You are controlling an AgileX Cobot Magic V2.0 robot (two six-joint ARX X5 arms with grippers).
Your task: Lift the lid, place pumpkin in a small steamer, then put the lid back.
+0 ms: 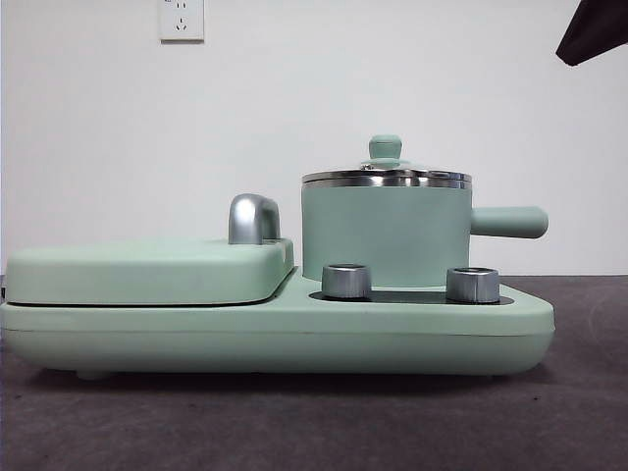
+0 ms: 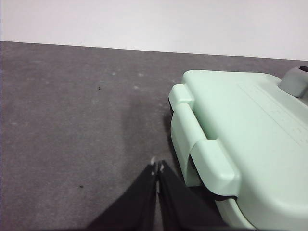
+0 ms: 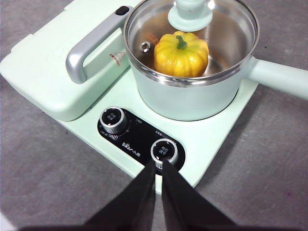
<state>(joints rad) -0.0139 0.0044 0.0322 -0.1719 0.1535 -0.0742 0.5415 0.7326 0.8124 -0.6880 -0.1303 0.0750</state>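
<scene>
The small steamer [image 1: 385,235] stands on the right of the wide mint-green base [image 1: 275,329], its straight handle pointing right. The glass lid [image 1: 386,177] with its mint-green knob sits on the pot. In the right wrist view the yellow-orange pumpkin [image 3: 181,54] lies inside the steamer [image 3: 192,98] under the lid [image 3: 190,14]. My right gripper [image 3: 158,166] is shut and empty, high up in front of the base and to its right. My left gripper [image 2: 156,166] is shut and empty over the grey table, beside the base's end. In the front view only a black tip [image 1: 595,29] shows at the top right.
A flat mint-green rectangular cover [image 1: 147,270] with a steel handle [image 1: 253,218] fills the base's left half; it shows in the left wrist view [image 2: 245,139] too. Two steel knobs [image 1: 346,281] [image 1: 472,285] stand at the base's front. A wall socket [image 1: 182,20] is behind.
</scene>
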